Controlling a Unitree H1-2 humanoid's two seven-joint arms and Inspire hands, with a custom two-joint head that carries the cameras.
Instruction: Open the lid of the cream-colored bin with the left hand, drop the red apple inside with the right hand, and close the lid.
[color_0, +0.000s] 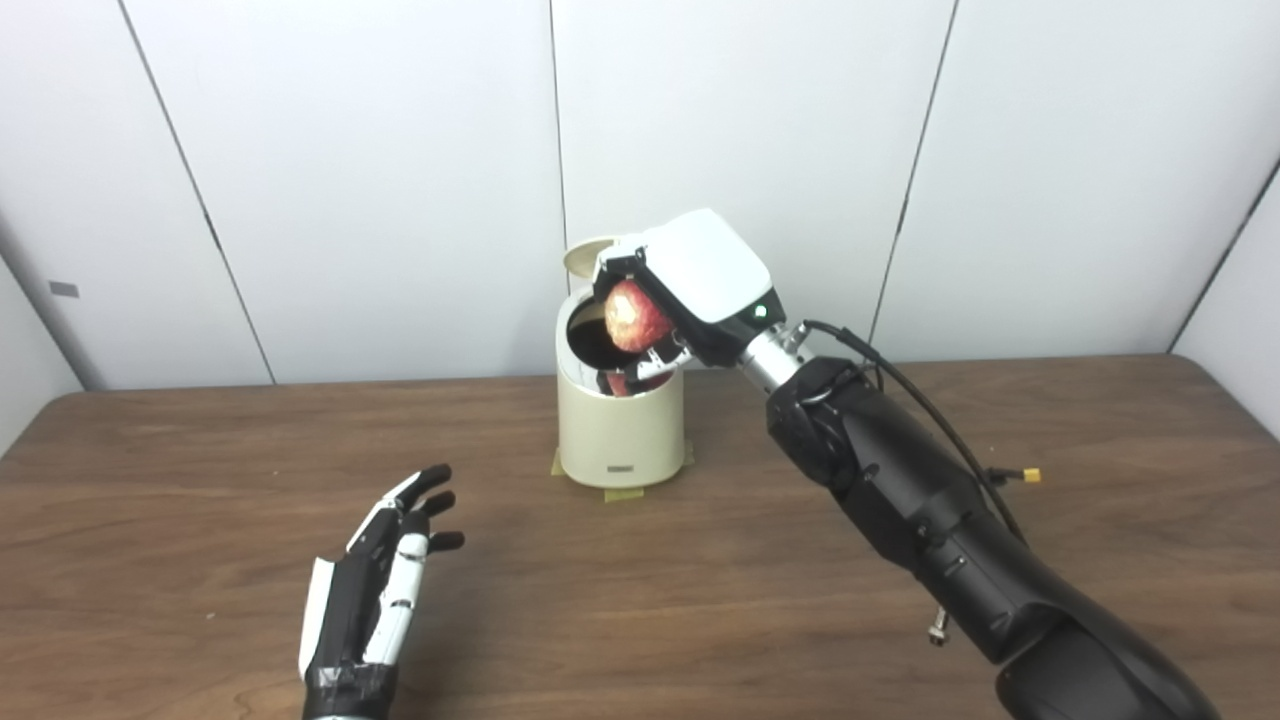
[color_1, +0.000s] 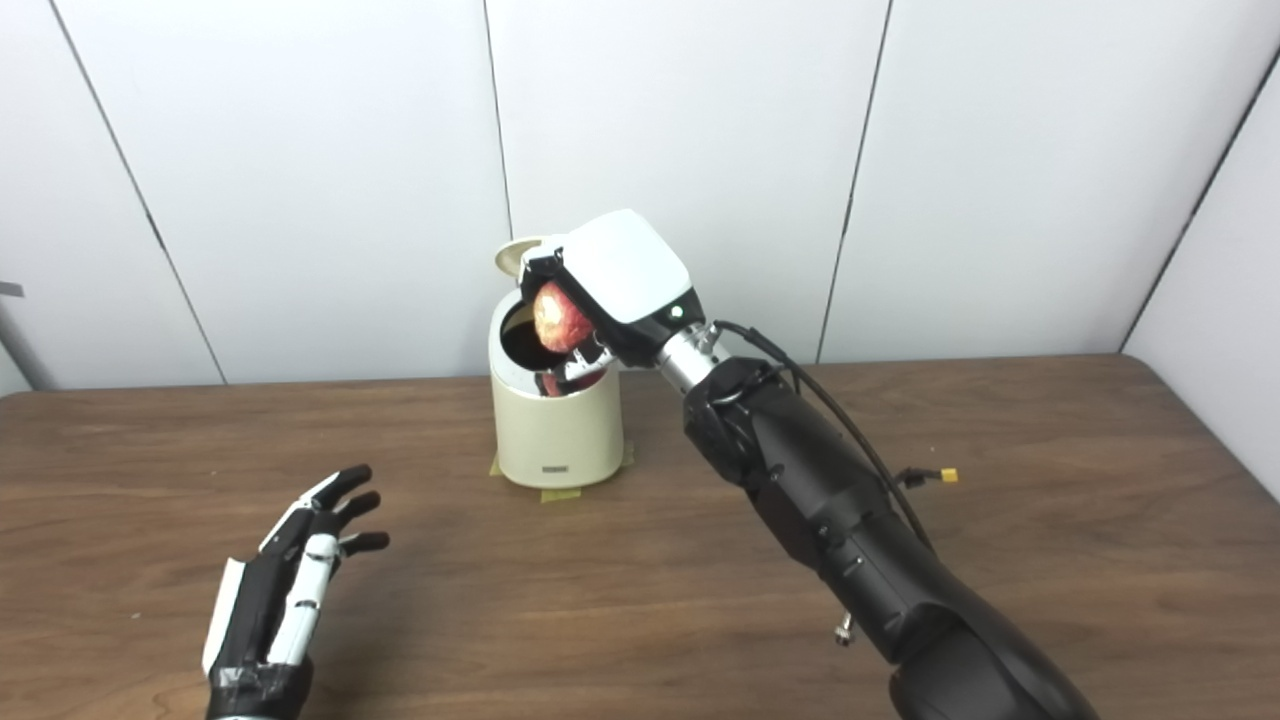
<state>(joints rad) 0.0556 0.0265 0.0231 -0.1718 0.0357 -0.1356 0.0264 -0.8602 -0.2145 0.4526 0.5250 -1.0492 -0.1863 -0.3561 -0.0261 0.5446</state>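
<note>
While my right hand (color_0: 690, 290) grips the red apple (color_0: 634, 314) over the open cream-colored bin (color_0: 620, 430), lid (color_0: 588, 255) raised, left hand (color_0: 385, 575) empty, fingers spread, above table (color_0: 200, 480).

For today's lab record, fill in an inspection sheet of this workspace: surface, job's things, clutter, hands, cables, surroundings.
Surface: brown wooden table, bare wood showing.
Job's things: cream bin upright on tape patches, lid open; red apple above the opening.
Clutter: nothing seen.
Hands: right hand holds the apple; left hand open, empty.
Cables: black cable along right arm, yellow connector.
Surroundings: white wall panels.
</note>
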